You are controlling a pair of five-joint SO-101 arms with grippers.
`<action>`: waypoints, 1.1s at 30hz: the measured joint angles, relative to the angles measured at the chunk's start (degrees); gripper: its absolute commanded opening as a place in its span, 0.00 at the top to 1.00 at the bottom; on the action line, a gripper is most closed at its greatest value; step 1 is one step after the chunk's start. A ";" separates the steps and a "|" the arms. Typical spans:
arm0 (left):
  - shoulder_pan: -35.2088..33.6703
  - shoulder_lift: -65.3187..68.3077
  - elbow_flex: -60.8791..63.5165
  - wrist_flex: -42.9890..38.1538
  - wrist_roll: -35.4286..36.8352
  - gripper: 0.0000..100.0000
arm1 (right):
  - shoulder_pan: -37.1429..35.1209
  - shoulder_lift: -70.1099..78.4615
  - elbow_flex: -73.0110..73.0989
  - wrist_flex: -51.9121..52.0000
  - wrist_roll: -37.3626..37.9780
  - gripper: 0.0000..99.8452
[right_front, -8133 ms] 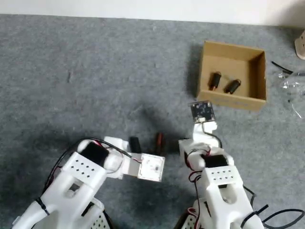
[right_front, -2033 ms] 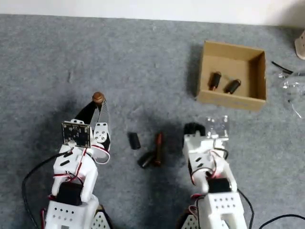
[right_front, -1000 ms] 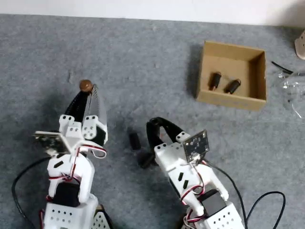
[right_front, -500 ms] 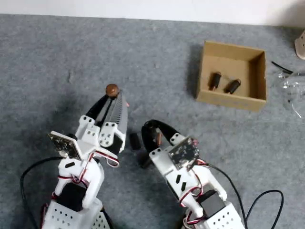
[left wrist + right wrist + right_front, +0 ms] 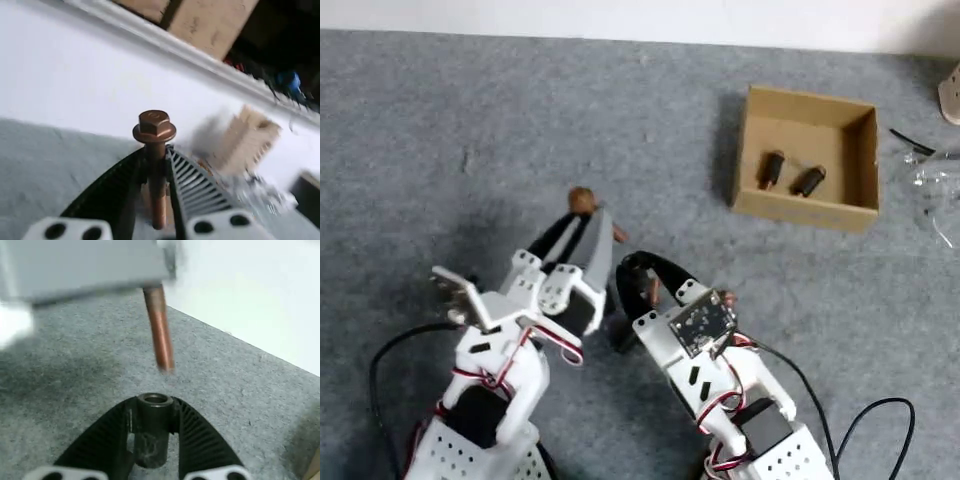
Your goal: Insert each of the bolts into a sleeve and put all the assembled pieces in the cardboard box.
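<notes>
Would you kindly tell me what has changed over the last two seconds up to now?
The left gripper, shut on the bolt throughout, swung right toward the other arm. The right gripper swung left to the middle and now holds a sleeve upright below the bolt's tip, not touching it. The cardboard box and the two assembled pieces in it stayed put.

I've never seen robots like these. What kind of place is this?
Probably a robot lab or hobby workshop: two small robot arms at a gray carpeted table, the left gripper holding a bolt, the right gripper a sleeve, plus a cardboard box and loose wires.
</notes>
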 measured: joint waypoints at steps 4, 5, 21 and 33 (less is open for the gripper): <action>3.52 -0.09 0.00 4.75 0.00 0.99 | 0.18 0.00 0.00 0.09 0.00 1.00; 3.69 -0.09 0.00 4.84 0.00 0.99 | 0.18 0.00 0.00 0.09 0.00 1.00; 5.71 -0.09 -0.09 10.99 -2.55 0.99 | 0.09 0.00 0.00 0.09 0.18 1.00; 8.44 -0.09 -0.97 15.91 -6.86 0.99 | 0.00 -0.09 0.00 0.09 0.18 1.00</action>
